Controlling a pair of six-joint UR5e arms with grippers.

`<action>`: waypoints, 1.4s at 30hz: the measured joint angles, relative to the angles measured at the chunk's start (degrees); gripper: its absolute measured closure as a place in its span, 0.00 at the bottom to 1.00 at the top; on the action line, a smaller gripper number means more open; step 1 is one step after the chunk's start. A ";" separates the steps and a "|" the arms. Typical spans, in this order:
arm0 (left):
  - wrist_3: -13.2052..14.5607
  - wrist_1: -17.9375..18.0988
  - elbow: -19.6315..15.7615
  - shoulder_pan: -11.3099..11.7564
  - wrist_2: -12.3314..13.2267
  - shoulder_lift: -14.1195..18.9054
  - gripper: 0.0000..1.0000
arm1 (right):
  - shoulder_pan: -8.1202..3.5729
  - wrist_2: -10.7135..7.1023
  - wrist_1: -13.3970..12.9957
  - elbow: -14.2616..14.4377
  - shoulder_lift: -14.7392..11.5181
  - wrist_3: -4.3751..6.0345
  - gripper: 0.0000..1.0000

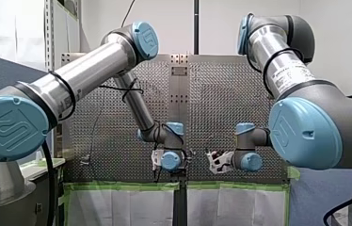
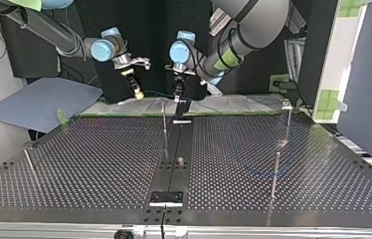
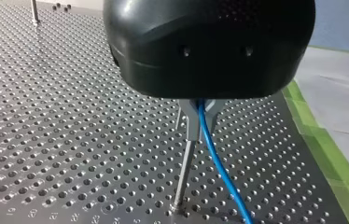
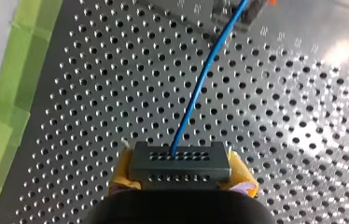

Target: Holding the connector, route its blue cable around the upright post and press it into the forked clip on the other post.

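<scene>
Right wrist view: fingers (image 4: 118,179) of my right gripper (image 4: 182,173) pinch the connector (image 4: 180,163), upper left in the top view. Its cable (image 4: 196,98) looks light and springy; I'd hold the rigid connector, never the cable.

Left wrist view: my left arm's black housing (image 3: 208,51) covers the top of the forked clip (image 3: 196,119), so I can't tell how deep the blue cable (image 3: 219,163) sits. The cable runs off frame at 6 o'clock. Right wrist view: the connector (image 4: 180,164) hides most of the yellow pads (image 4: 119,179), and my right jaws are cropped at 6 o'clock. In the top view the cable's too thin to trace.
</scene>
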 joint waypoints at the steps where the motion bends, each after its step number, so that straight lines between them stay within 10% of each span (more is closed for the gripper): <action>1: -0.02 -0.03 0.16 0.02 0.07 -0.04 1.00 | -0.19 0.08 -0.04 -0.14 0.01 0.16 1.00; 42: -1.72 -4.88 6.07 0.94 2.12 -4.81 1.00 | -3.92 0.22 0.10 -2.44 0.01 3.04 1.00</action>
